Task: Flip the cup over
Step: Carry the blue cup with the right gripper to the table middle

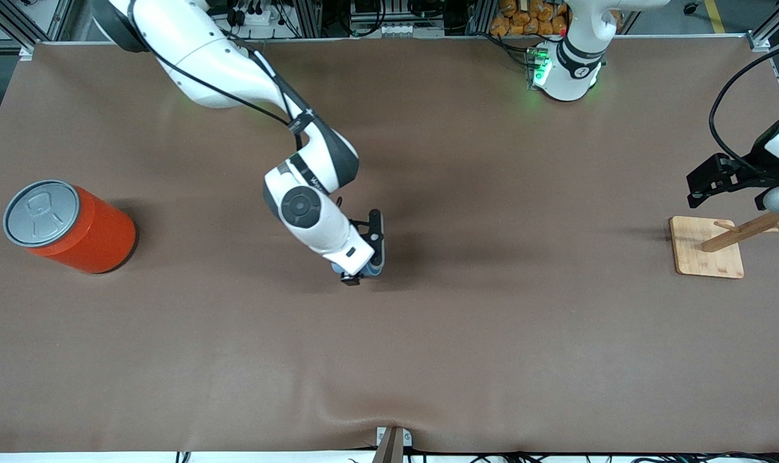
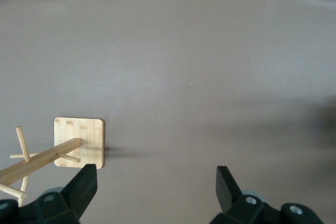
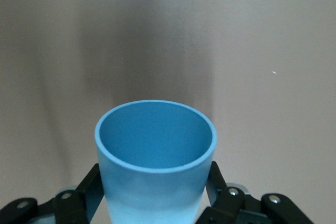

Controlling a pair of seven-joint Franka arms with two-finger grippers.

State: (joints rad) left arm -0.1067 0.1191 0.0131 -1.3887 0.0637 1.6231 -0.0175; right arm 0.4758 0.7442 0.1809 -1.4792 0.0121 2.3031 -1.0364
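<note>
Cup (image 3: pixel 155 166) gripped in right jaws mid-table — orange can (image 1: pixel 71 225), wooden rack (image 1: pixel 711 247) well apart; left jaws wide.

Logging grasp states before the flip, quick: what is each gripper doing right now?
Left gripper: open, empty, waiting over the table beside the wooden rack.
Right gripper: closed on the light-blue cup, mid-table.
</note>
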